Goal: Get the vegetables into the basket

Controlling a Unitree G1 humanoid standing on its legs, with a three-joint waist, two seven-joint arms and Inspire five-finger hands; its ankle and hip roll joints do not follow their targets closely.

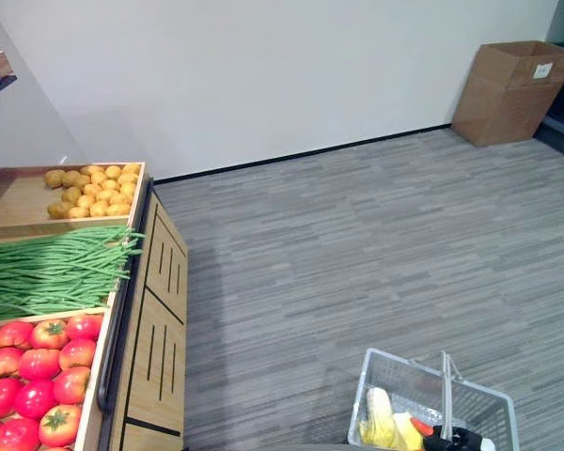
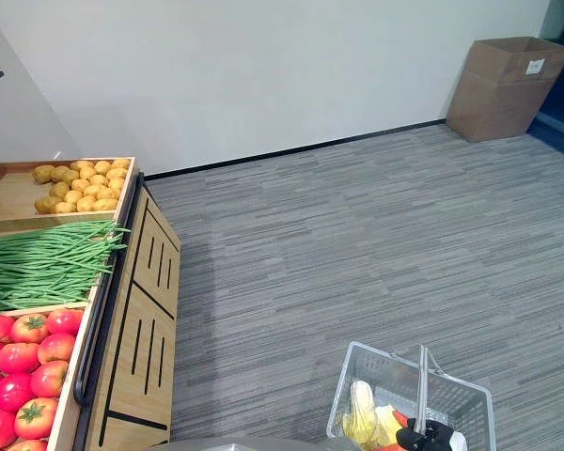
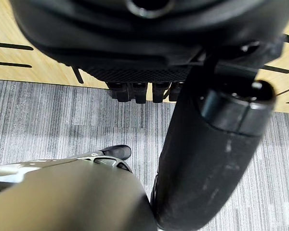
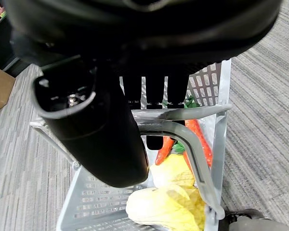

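Note:
A grey plastic basket hangs low at my right side above the carpet. My right hand is shut on its handle, which runs under the curled fingers. Inside lie orange carrots and a pale yellow leafy vegetable, also seen as a yellow vegetable from above. On the wooden produce stand at the left are red tomatoes, long green beans and yellow potatoes. My left hand hangs beside the stand's slatted front, relaxed and holding nothing.
A brown cardboard box stands at the far right by the white wall. Grey carpet spreads between the stand and the box. A black rail runs along the stand's edge.

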